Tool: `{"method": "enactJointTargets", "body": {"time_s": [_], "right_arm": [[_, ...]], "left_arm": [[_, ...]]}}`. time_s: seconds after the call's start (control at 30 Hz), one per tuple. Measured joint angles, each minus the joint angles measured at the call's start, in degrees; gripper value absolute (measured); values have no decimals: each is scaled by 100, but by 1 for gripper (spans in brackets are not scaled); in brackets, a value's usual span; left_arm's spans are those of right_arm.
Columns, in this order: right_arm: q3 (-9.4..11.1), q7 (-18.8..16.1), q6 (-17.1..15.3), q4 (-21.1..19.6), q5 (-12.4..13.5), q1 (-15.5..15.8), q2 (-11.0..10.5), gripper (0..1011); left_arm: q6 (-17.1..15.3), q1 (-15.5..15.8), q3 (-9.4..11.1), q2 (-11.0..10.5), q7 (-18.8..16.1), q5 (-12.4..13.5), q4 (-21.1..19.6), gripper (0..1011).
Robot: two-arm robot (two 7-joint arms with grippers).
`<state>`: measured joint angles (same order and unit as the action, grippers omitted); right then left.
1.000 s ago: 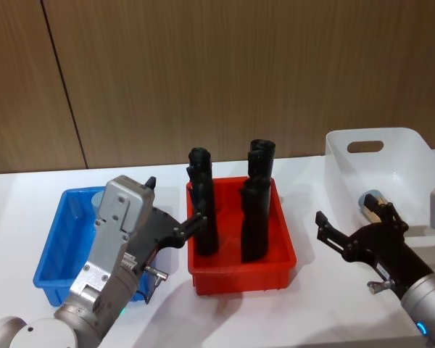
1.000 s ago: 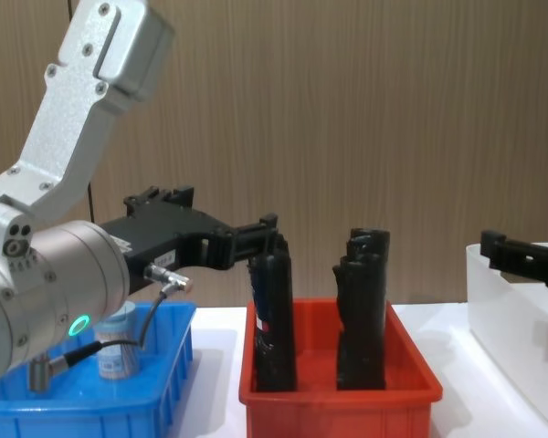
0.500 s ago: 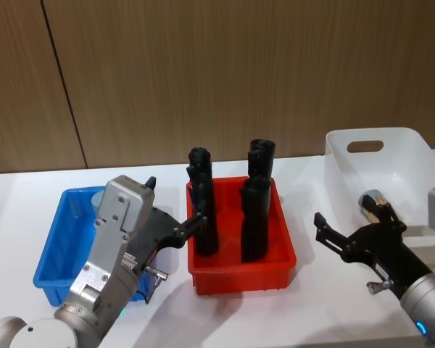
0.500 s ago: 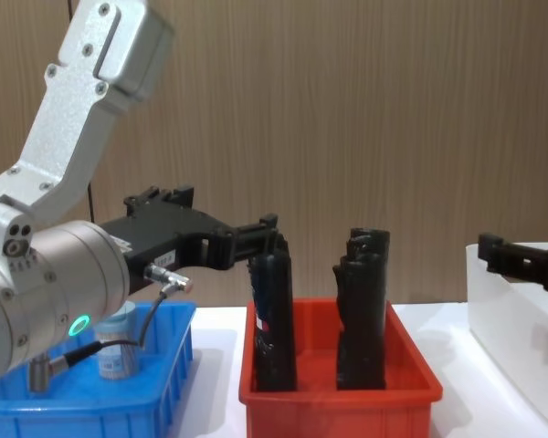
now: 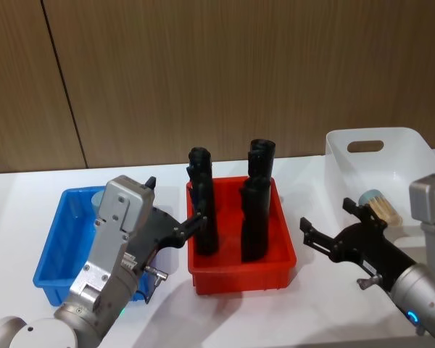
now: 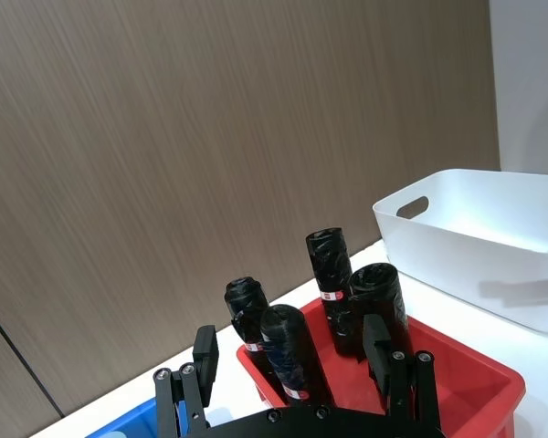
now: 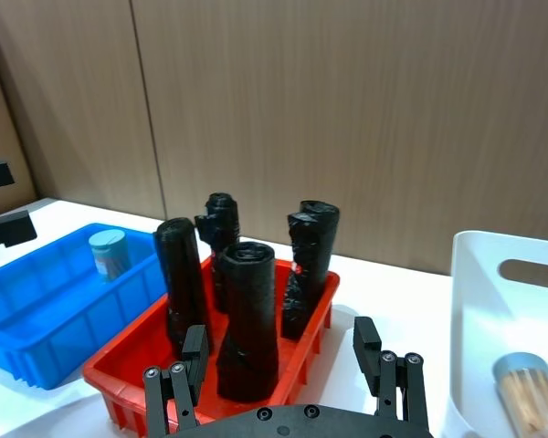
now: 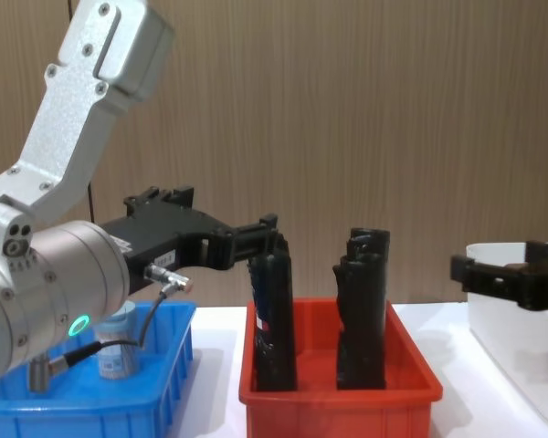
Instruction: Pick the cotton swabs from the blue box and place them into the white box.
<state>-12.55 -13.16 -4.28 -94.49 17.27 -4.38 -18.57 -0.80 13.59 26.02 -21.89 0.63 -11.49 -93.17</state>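
Outside right gripper fingers: cotton swabs

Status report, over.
Left gripper open by blue box; right gripper open, empty, beside white box. One cotton swabs jar remaining, one delivered. Red bin, black rolls between.

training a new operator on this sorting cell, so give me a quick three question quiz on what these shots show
1. True or false: the right gripper is shut on something.
2. How many black rolls stand in the red bin? A) two B) four C) six
3. Fill in: one cotton swab jar sits in the white box, and another stands in the ___ box.

Key
1. False. Its fingers are spread with nothing between them, and it is over the table between the red bin and the white box.
2. B.
3. Blue: the jar stands at the far end of the blue box.
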Motion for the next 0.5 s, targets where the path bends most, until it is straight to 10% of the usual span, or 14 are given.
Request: {"method": "enactJointTargets", "body": {"time_s": [0.5], "right_arm": [[-80, -842, -186, 847, 2, -731, 257, 1002]], "left_arm": [[0, 0, 0, 0, 0, 0, 0, 1004]]}}
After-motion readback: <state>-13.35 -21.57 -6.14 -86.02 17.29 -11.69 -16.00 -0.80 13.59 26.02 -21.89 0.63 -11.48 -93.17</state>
